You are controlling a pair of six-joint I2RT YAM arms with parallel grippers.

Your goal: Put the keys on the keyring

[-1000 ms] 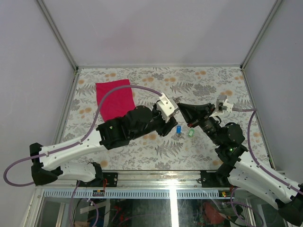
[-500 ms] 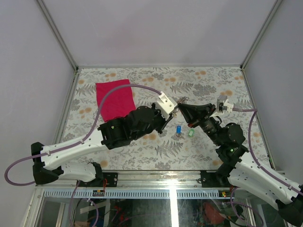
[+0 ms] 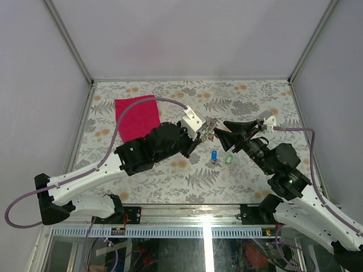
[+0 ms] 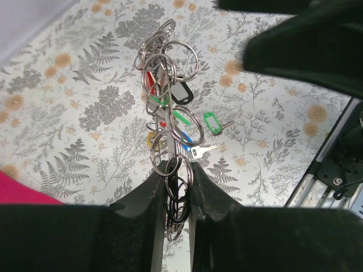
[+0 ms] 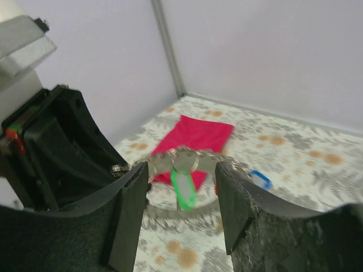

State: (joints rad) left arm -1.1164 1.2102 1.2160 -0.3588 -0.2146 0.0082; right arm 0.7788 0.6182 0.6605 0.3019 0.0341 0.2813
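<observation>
The keyring (image 4: 164, 107) is a grey jagged ring hung with smaller rings and with keys tagged red, green, black and yellow. It hangs above the table, and my left gripper (image 4: 174, 165) is shut on its lower rings. From above, the keyring (image 3: 210, 127) sits between the left gripper (image 3: 202, 134) and the right gripper (image 3: 222, 129). My right gripper (image 5: 182, 169) stands open. The blurred keyring (image 5: 181, 160) and a green-tagged key (image 5: 185, 190) hang at its fingertips, gripped by neither finger. A loose blue key (image 3: 214, 154) and a loose green key (image 3: 228, 159) lie on the table.
A magenta cloth (image 3: 136, 116) lies flat at the back left of the floral tabletop (image 3: 255, 96). Grey walls with metal frame posts close in the table on three sides. Both arms meet over the table's middle.
The left gripper closed on the keyring and shifted slightly back-left with it. The right gripper, shut before, has opened, released the ring and drawn back a little to the right.
</observation>
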